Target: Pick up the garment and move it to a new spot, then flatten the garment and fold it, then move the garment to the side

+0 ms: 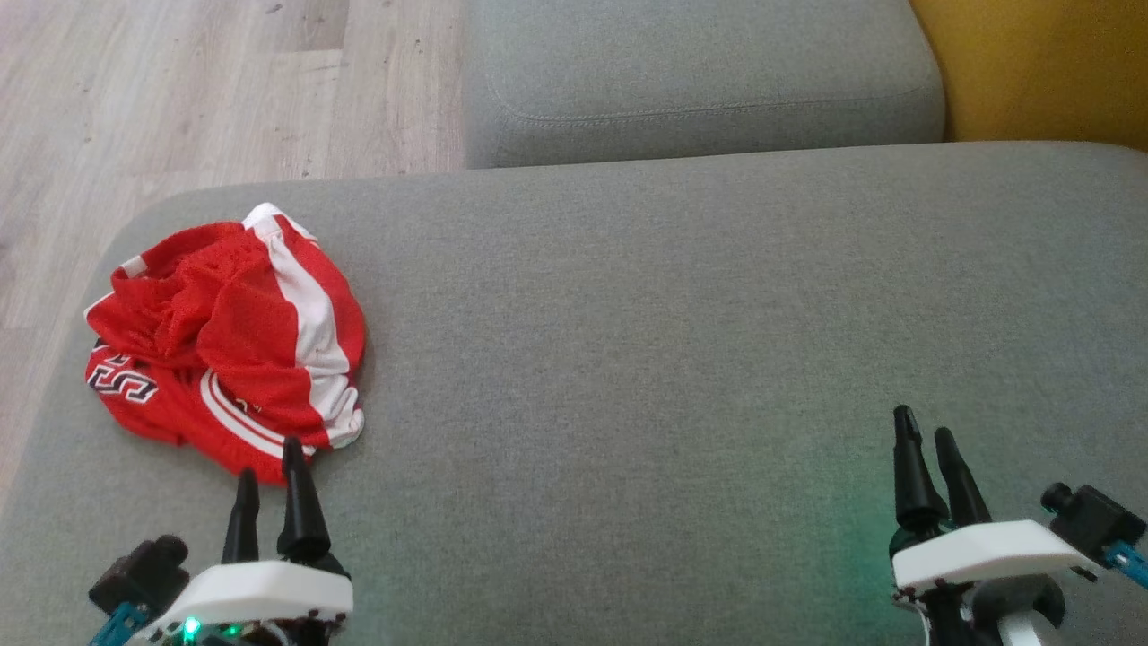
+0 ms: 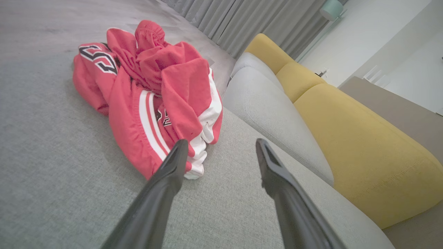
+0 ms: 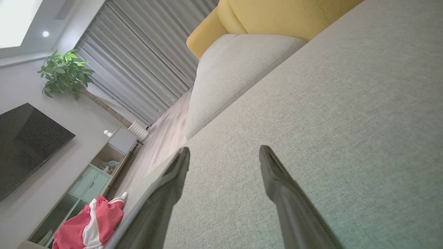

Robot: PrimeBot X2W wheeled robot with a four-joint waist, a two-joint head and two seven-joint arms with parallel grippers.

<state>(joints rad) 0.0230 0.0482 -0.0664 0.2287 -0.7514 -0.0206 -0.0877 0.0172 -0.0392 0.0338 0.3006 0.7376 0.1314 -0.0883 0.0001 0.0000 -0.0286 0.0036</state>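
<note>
The garment point(image 1: 229, 336) is a red mesh jersey with white stripes and dark lettering, lying crumpled at the left end of the grey sofa seat point(image 1: 673, 359). My left gripper point(image 1: 269, 462) hovers open just in front of its near edge, nothing between the fingers. In the left wrist view the garment point(image 2: 148, 93) lies ahead and to the left of the open left gripper point(image 2: 221, 147). My right gripper point(image 1: 924, 426) stands open at the lower right, far from the garment, over bare cushion. From the right wrist, the garment point(image 3: 90, 224) shows small at the lower left beyond the open right gripper point(image 3: 225, 152).
A second grey cushion point(image 1: 700, 81) lies behind the seat, with a yellow cushion point(image 1: 1040, 63) at the back right. Wooden floor point(image 1: 179, 99) runs along the left, past the seat's rounded edge. A wall TV point(image 3: 24, 145), a plant point(image 3: 65, 74) and grey curtains point(image 3: 138, 62) stand beyond.
</note>
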